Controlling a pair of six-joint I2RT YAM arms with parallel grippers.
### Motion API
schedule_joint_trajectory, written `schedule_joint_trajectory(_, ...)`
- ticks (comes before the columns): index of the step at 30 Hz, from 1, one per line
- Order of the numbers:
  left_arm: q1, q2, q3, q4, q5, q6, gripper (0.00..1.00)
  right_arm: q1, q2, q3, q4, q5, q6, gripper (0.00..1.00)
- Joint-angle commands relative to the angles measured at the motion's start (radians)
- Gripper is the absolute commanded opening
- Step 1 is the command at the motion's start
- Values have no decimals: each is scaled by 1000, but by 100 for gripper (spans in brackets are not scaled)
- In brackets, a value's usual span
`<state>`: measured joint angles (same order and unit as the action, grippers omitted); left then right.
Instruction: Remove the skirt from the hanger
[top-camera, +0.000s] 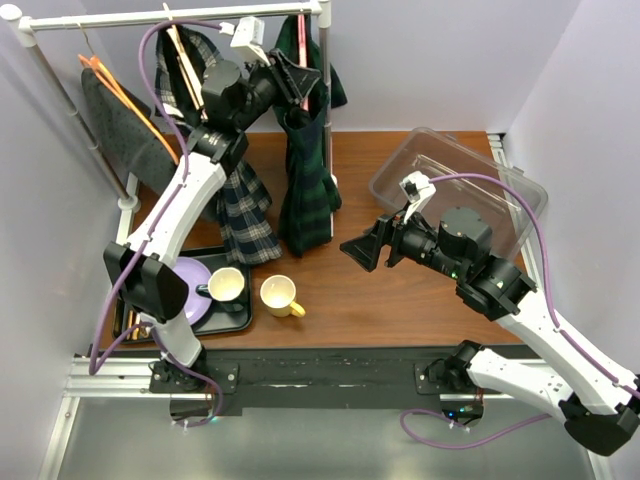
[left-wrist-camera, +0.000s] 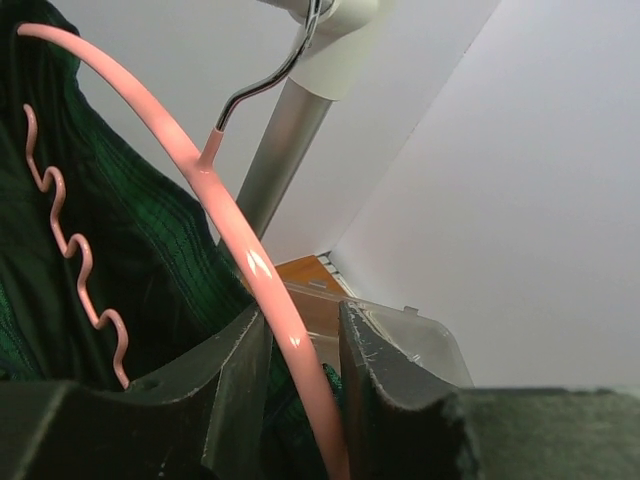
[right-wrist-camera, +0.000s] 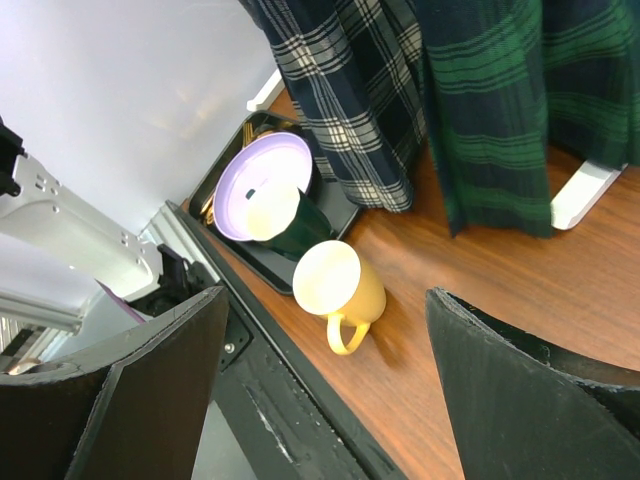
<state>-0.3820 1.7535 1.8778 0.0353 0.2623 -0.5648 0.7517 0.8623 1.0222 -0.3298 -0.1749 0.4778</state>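
A dark green plaid skirt (top-camera: 305, 190) hangs from a pink hanger (top-camera: 303, 50) on the rack rail (top-camera: 150, 17), its hem on the table. My left gripper (top-camera: 288, 72) is up at the hanger's near end. In the left wrist view the pink hanger (left-wrist-camera: 230, 225) runs slantwise between the narrowly parted jaws of the left gripper (left-wrist-camera: 305, 330), with slim gaps beside it; the skirt (left-wrist-camera: 130, 250) fills the left. My right gripper (top-camera: 368, 245) hovers wide open and holds nothing, well above the table right of the skirt (right-wrist-camera: 520, 110), and the right gripper (right-wrist-camera: 325, 295) looks towards it.
A blue plaid skirt (top-camera: 245, 215) hangs left of the green one, and a grey garment on an orange hanger (top-camera: 125, 125) further left. A yellow mug (top-camera: 280, 295) stands by a black tray (top-camera: 235, 322) with a purple plate and cup. A clear bin (top-camera: 460, 185) sits at the right.
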Motion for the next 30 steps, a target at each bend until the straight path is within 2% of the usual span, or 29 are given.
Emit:
schedule_joint_trajectory(1, 17, -2, 41, 64, 40, -40, 34, 0, -8, -4, 25, 6, -10, 84)
schedule_joint_trajectory(4, 18, 0, 40, 89, 61, -67, 26, 0, -11, -4, 25, 8, -10, 84)
schedule_joint_trajectory(11, 23, -5, 41, 132, 80, -110, 0, -2, -19, -5, 25, 9, -10, 84)
schedule_joint_trajectory(21, 26, -38, 40, 169, -21, -193, 0, 0, -25, -2, 23, 9, -4, 84)
schedule_joint_trajectory(30, 26, -71, 31, 135, -118, -205, 0, 0, -29, 4, 23, 11, -2, 84)
